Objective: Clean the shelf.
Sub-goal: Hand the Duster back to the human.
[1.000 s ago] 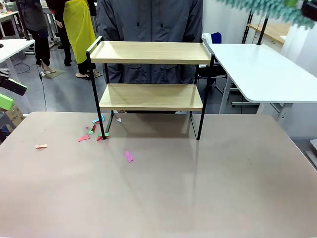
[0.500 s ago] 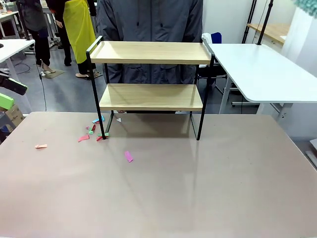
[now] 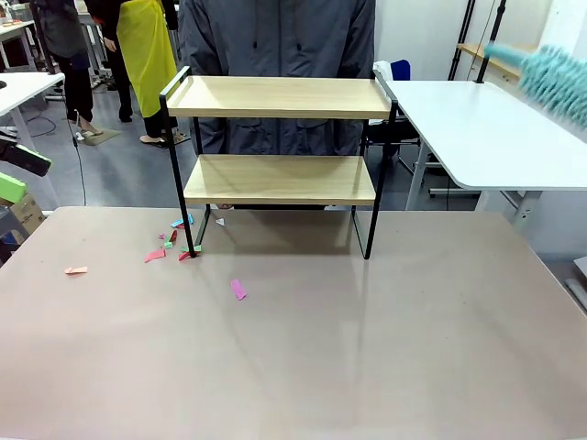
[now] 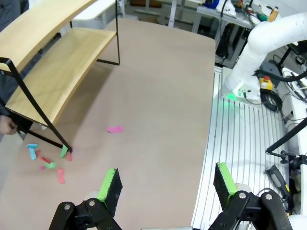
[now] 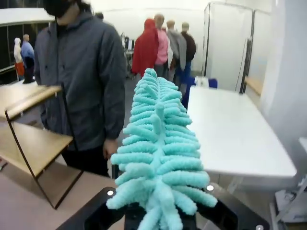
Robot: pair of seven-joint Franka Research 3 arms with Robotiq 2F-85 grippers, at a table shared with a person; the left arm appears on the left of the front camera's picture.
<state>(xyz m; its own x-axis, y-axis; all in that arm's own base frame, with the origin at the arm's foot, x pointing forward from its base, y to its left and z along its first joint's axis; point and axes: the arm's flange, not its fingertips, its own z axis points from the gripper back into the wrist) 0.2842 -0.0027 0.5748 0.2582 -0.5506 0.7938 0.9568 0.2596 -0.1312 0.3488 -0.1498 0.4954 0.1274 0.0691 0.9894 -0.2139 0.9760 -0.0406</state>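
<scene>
The shelf (image 3: pixel 280 97) stands at the far middle of the table, both wooden boards bare; it also shows in the left wrist view, shelf (image 4: pixel 53 67), and in the right wrist view, shelf (image 5: pixel 29 141). A fluffy teal duster (image 5: pixel 158 143) rises from my right gripper (image 5: pixel 160 218), which is shut on its fluffy end. The duster (image 3: pixel 553 81) hangs in the air at the far right, well away from the shelf. My left gripper (image 4: pixel 167 182) is open and empty above the table's left side, its green pads (image 4: pixel 109 184) wide apart; it shows at the left edge as left gripper (image 3: pixel 13 176).
Coloured paper scraps (image 3: pixel 174 246) lie by the shelf's left foot, with a pink scrap (image 3: pixel 238 289) and an orange one (image 3: pixel 76 270) farther out. A person in a grey jacket (image 3: pixel 275 37) stands behind the shelf. A white table (image 3: pixel 486 128) stands to the right.
The duster was at the top right corner, swung almost out of the front view, and is now back lower at the right edge. The left gripper and the shelf have not moved.
</scene>
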